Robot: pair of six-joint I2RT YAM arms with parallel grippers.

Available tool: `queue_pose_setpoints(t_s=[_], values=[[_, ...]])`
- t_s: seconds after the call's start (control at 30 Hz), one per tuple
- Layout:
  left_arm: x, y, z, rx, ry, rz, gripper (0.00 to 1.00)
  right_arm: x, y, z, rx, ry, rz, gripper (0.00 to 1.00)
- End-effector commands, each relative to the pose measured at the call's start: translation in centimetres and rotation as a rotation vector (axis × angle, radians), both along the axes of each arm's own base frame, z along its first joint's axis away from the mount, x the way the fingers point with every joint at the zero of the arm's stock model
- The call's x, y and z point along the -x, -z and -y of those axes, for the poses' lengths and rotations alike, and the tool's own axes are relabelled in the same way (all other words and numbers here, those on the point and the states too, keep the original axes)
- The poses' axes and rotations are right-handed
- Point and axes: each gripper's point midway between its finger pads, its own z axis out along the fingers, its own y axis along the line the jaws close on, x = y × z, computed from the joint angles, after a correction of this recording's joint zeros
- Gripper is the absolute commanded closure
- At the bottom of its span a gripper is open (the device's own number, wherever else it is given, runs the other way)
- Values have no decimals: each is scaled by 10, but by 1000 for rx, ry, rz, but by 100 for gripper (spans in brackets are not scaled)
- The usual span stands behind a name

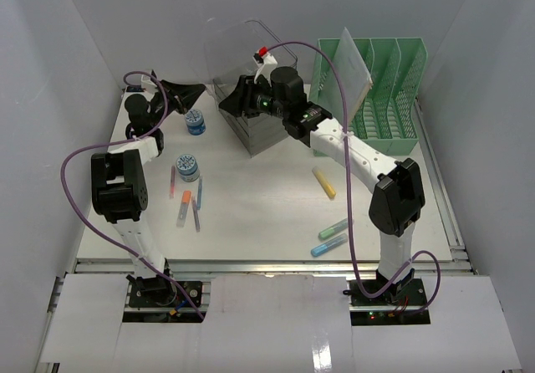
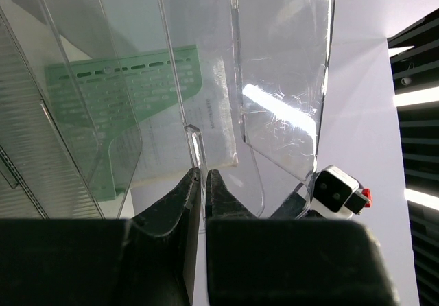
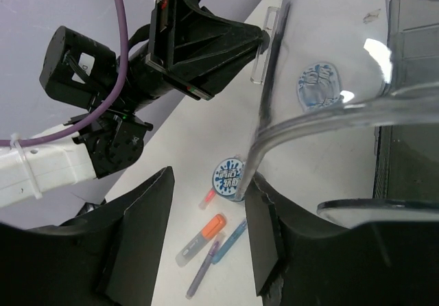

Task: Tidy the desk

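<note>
On the white desk point(image 1: 267, 214) a clear storage box point(image 1: 266, 132) stands at the back with its clear lid point(image 1: 238, 51) lifted. My left gripper point(image 2: 204, 172) is shut on the lid's thin tab point(image 2: 195, 141), reaching in from the back left point(image 1: 199, 91). At the box's left side is my right gripper point(image 1: 227, 102). In the right wrist view the right gripper point(image 3: 209, 181) is open. The lid's curved edge point(image 3: 264, 124) runs down between its jaws and lies against the right finger point(image 3: 264, 217). The left finger stands well apart.
Two round blue-and-white pots point(image 1: 195, 122) point(image 1: 187, 166) stand left of the box. Several pens and an orange highlighter point(image 1: 184, 208) lie below them. A yellow marker point(image 1: 324, 182) and green and blue highlighters point(image 1: 333, 228) lie to the right. A green file rack point(image 1: 386, 97) holds paper at the back right.
</note>
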Motion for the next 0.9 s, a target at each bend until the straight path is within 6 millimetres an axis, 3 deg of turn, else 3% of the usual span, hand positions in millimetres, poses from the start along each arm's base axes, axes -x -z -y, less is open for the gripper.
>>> queue_pose_setpoints(t_s=[0.0, 0.13, 0.17, 0.27, 0.37, 0.47, 0.5, 0.63, 0.87], values=[[21, -54, 1, -10, -3, 153, 100, 2, -36, -11, -86, -21, 69, 59], [21, -54, 1, -9, -3, 143, 99, 4, -42, -14, -104, -43, 85, 71], [22, -54, 1, -10, -3, 140, 95, 5, -44, -15, -111, -52, 90, 74], [23, -53, 1, -8, -2, 127, 78, 9, -48, -16, -130, -73, 88, 84], [25, -56, 0, -14, -3, 127, 59, 10, -50, -16, -135, -75, 85, 87], [31, -62, -8, -56, -22, 143, 30, 9, -59, -13, -148, -74, 96, 88], [34, -62, -12, -84, -36, 147, 25, 8, -62, -11, -153, -72, 97, 88], [47, -49, -30, -224, -114, 131, 22, 6, -73, -5, -168, -66, 112, 89], [53, 13, -64, -623, -270, 1, 22, 11, -88, 0, -192, -82, 128, 90]])
